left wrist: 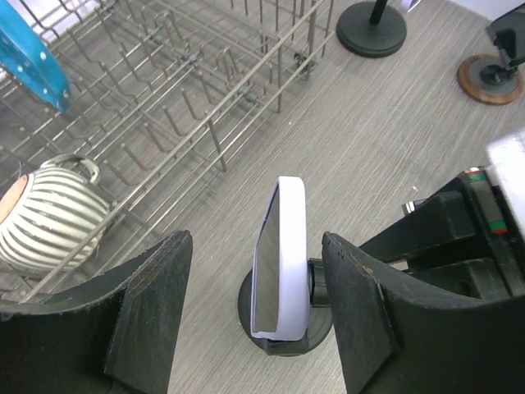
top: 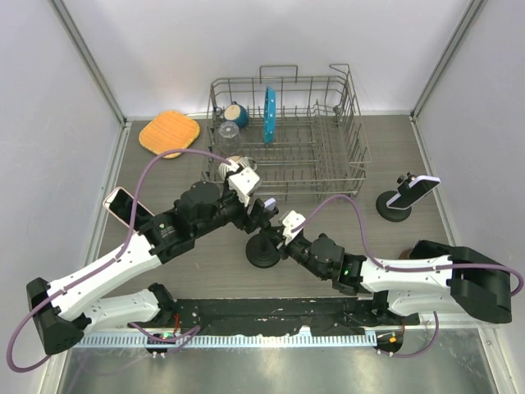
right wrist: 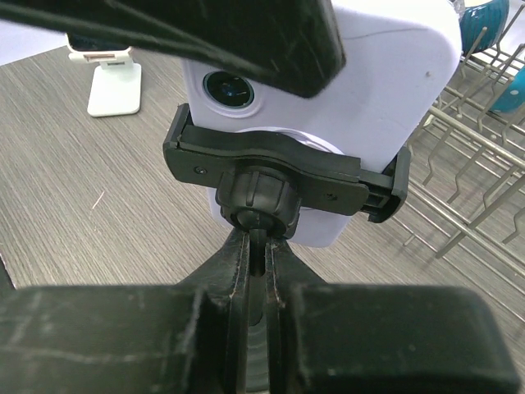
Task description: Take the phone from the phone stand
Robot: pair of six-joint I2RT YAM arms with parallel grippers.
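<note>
A white phone stands on edge in the black clamp of a phone stand with a round black base at the table's middle. The phone's back and camera lens show in the right wrist view. My left gripper is open, its fingers on either side of the phone with gaps on both sides. In the top view the left gripper is just above the stand. My right gripper is shut on the stand's thin stem below the ball joint, and shows in the top view.
A wire dish rack stands just behind, with a striped mug and a blue plate. A second stand with a phone is at right, a pink phone on a white stand at left, an orange pot holder at the back left.
</note>
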